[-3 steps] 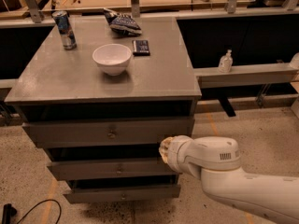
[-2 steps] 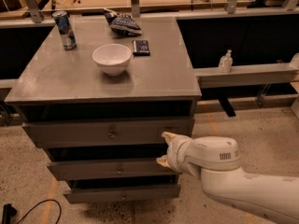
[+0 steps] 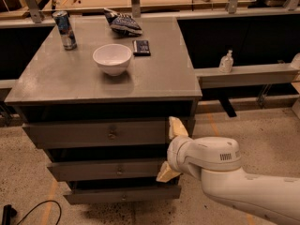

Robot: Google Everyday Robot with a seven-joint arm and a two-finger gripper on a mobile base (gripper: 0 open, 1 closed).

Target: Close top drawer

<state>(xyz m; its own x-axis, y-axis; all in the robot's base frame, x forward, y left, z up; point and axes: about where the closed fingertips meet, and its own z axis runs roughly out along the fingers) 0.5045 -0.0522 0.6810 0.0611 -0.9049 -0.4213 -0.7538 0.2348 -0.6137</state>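
Note:
The top drawer [image 3: 93, 134] is a wide grey front with a small round knob [image 3: 112, 135], just under the cabinet top. It stands out from the cabinet, with a dark gap above it. My gripper [image 3: 172, 150] is at the drawer's right end, on the end of my white arm [image 3: 220, 165]. It is open, its cream fingers spread one above the other. The upper finger [image 3: 177, 127] lies over the right end of the top drawer's front. The lower finger [image 3: 167, 172] is by the middle drawer's right end.
The middle drawer [image 3: 108, 169] and bottom drawer [image 3: 117, 195] also stand out. On the cabinet top [image 3: 159, 78] are a white bowl [image 3: 112, 58], a can [image 3: 64, 29], a snack bag [image 3: 123, 24] and a small dark packet [image 3: 141, 47]. A sanitiser bottle [image 3: 226, 61] stands on the right ledge. A black cable [image 3: 33, 212] lies on the floor.
The gripper's fingers have spread apart, and the upper one has risen onto the right end of the top drawer's front. The drawer's position looks unchanged.

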